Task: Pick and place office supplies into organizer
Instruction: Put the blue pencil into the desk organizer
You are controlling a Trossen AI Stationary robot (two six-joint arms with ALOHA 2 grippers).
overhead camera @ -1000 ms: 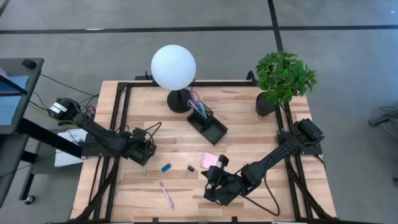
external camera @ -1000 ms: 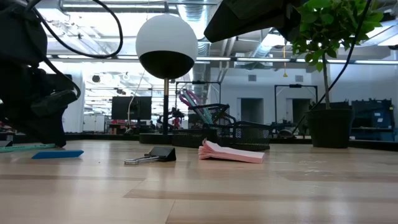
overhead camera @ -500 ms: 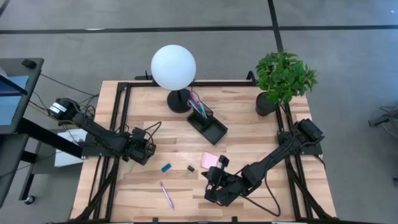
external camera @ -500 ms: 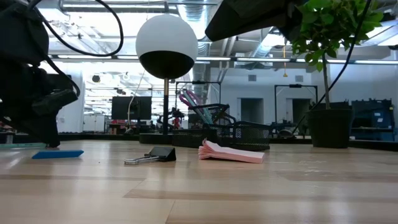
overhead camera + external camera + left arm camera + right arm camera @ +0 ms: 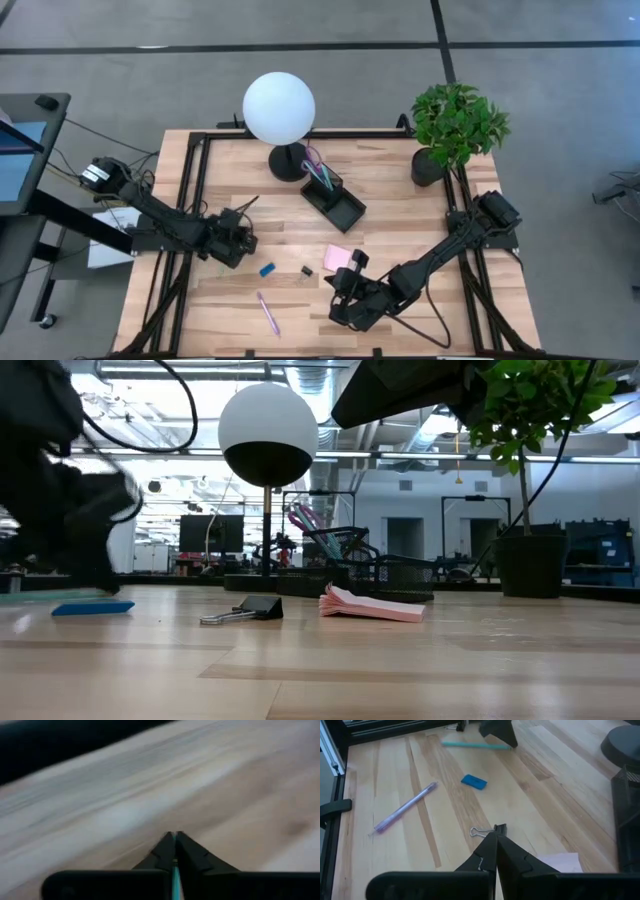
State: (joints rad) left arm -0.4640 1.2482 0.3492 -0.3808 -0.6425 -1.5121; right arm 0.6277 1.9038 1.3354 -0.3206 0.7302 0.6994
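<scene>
thin teal pen: teal
purple pen: purple, translucent
small block: blue
sticky-note pad: pink
wooden table: light, streaky grain
lamp globe: white

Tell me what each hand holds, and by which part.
The left hand is shut on the teal pen, near one end. The right hand holds nothing.

The left gripper has its dark fingers pinched together on a teal pen above the blurred wooden table.
</scene>
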